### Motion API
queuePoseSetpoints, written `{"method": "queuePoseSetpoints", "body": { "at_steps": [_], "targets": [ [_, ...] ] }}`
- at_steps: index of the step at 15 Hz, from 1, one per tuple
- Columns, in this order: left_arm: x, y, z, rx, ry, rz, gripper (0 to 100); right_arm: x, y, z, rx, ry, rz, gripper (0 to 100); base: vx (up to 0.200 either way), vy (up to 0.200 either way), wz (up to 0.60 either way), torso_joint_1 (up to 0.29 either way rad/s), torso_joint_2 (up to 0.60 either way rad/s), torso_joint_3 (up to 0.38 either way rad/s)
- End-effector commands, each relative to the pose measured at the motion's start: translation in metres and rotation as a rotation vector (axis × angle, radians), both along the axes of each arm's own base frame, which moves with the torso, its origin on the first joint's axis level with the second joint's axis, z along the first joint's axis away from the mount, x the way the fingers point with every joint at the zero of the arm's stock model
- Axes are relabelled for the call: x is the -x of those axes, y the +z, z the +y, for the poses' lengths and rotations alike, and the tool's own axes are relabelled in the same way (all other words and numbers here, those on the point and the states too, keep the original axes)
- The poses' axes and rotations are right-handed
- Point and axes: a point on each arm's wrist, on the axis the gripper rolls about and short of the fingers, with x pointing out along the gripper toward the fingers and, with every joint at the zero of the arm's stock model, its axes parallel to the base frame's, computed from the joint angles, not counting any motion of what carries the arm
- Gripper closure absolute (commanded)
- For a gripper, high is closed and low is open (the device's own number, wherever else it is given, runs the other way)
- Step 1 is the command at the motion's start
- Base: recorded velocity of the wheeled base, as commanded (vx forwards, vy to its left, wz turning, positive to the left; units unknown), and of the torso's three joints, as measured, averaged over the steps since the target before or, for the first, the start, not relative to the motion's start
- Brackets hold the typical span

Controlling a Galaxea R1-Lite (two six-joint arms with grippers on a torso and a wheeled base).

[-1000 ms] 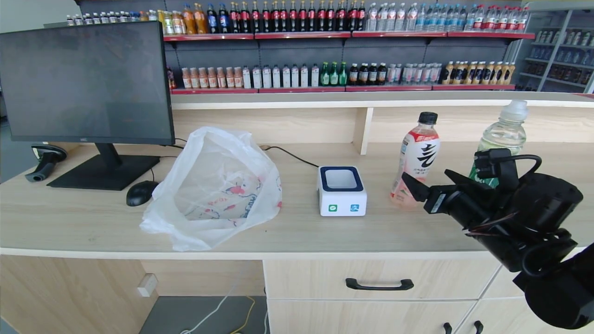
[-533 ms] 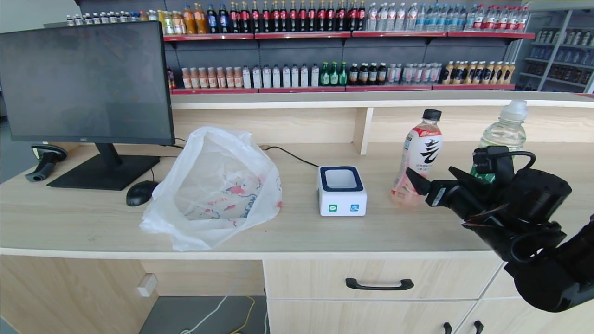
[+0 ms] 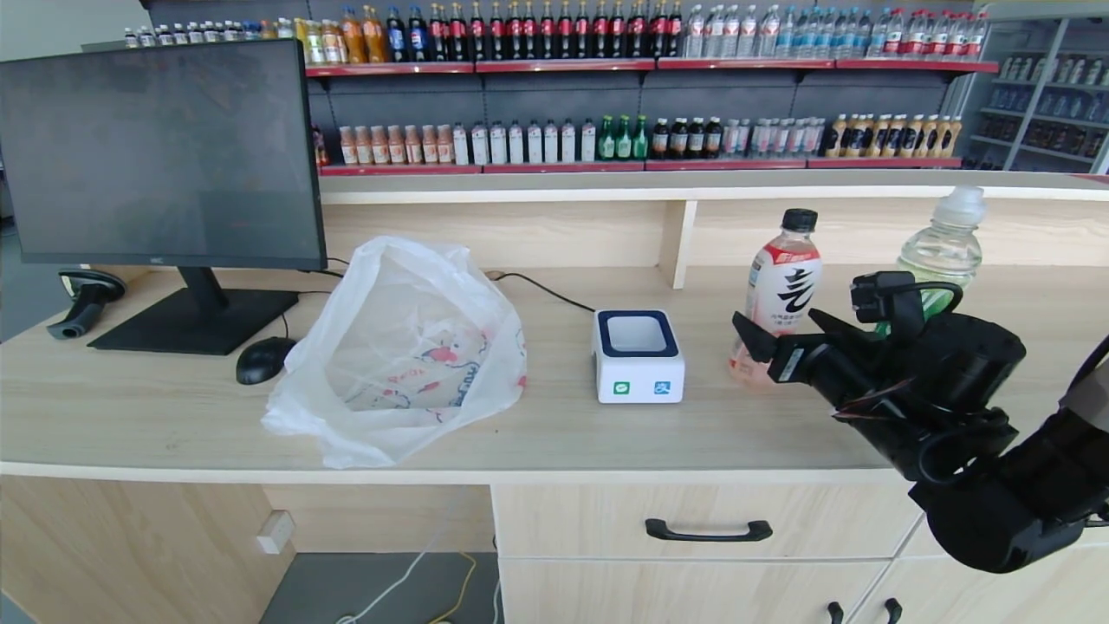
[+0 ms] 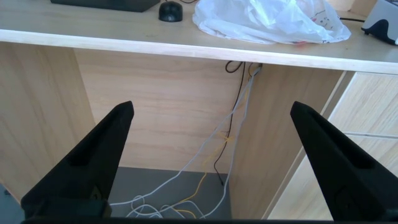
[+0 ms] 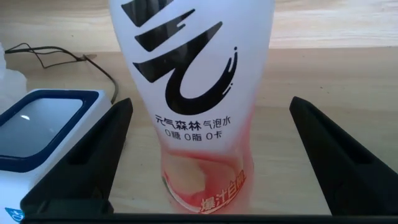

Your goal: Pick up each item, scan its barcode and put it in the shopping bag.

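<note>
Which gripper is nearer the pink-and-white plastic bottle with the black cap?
Right. The right gripper has open jaws either side of the pink-and-white plastic bottle; the left gripper sits below the light wooden counter, far off.

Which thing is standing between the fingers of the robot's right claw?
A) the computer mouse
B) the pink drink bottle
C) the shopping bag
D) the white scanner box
B: in the right wrist view the pink drink bottle stands upright on the counter between the open fingers of the right gripper, while the scanner box sits off to one side.
</note>
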Motion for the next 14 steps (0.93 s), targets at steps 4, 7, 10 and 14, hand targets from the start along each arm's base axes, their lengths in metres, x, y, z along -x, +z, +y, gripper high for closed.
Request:
{"method": "queuePoseSetpoints", "body": {
  "at_steps": [4, 7, 10, 14],
  "targets": [
    [0.000, 0.000, 0.000, 0.000, 0.001, -0.001, 0, -0.013, -0.001, 0.008, -0.006, -0.002, -0.017, 0, 0.000, 0.000, 0.00, 0.000, 0.00, 0.000],
    [0.000, 0.000, 0.000, 0.000, 0.001, 0.001, 0, -0.020, -0.002, 0.017, -0.016, -0.020, -0.030, 0, 0.000, 0.000, 0.00, 0.000, 0.00, 0.000],
    [0.000, 0.000, 0.000, 0.000, -0.001, -0.001, 0, -0.014, -0.003, 0.042, -0.033, 0.009, -0.023, 0, 0.000, 0.000, 0.00, 0.000, 0.00, 0.000],
    [0.000, 0.000, 0.000, 0.000, 0.001, -0.001, 0, -0.021, -0.004, 0.032, -0.033, -0.068, -0.025, 0, 0.000, 0.000, 0.00, 0.000, 0.00, 0.000]
  ]
}}
